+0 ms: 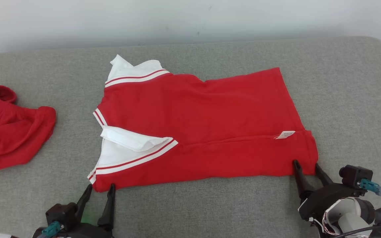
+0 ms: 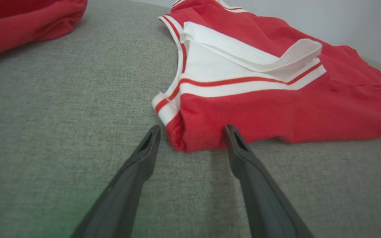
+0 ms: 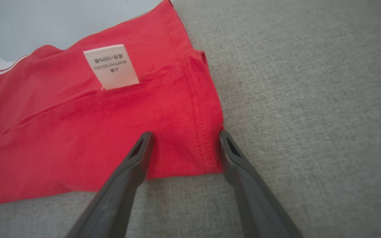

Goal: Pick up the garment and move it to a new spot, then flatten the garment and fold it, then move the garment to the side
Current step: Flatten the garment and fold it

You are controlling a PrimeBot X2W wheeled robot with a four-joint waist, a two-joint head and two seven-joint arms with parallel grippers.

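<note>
The red shirt (image 1: 203, 119) lies spread out in the middle of the grey cushion (image 1: 349, 99). Its white collar (image 1: 131, 140) points toward the robot's left. The near long side looks folded over already (a little white label (image 1: 285, 135) peeks out along that fold). So I think the folding step is going on and is not done yet.

The left gripper (image 1: 101, 186) sits at the near corner by the collar. Its jaws are wide apart, with the corner between them. The right gripper (image 1: 307, 163) sits at the other near corner, by the hem. Its jaws are wide apart too, and hold nothing.

Next, both jaws should pinch their corners at the same time. Then they should lift together evenly, so the shirt does not bunch up.

Another red garment (image 1: 8, 129) lies crumpled far off to the left.
</note>
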